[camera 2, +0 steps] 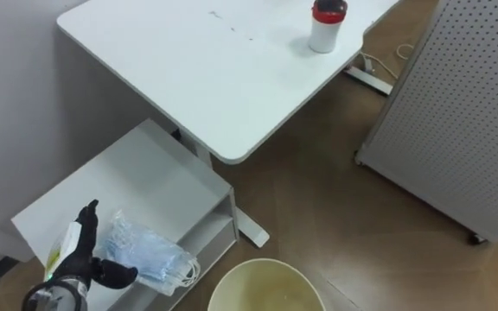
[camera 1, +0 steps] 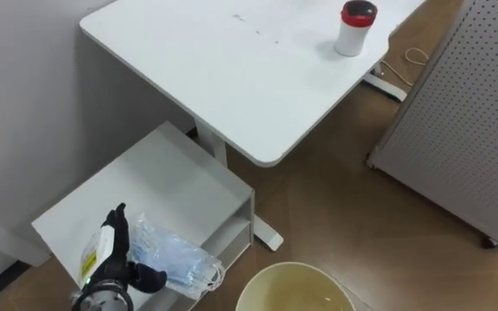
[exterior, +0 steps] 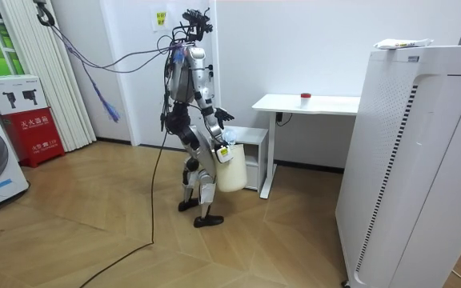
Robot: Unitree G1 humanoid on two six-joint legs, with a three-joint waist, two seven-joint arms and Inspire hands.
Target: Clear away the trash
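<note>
Stands with knees bent on the brown wooden floor (camera 1: 344,199) in the room view, facing a low white open-fronted cabinet (camera 1: 158,181) and a white rectangular desk (camera 1: 232,69).

Carries a round cream plastic bucket (exterior: 232,174) at hip height, just below the right hand (exterior: 224,150). Cannot tell from that far off how the right hand has hold of it.

At lower left of the eye views, reaches the dark left hand (camera 1: 115,259) over the cabinet's top. Spreads it open, fingers straight and pointing away, thumb stretched out to the right, clasping nothing.

Just right of the hand: a clear plastic pack of pale blue face masks (camera 1: 175,255), lying flat on the cabinet top near its front corner, white ear loops trailing at the right end. Sets the thumb at the pack's near edge; contact not clear.

Further right, along the bottom edge: the bucket's open mouth, with nothing inside.

Above, on the desk's far right end: a white cylindrical cup with a red lid (camera 1: 353,30), upright.

Beyond the desk: a thin white cable (camera 1: 413,56) looped on the floor.

At far right: a white perforated panel (camera 1: 465,130), upright.
</note>
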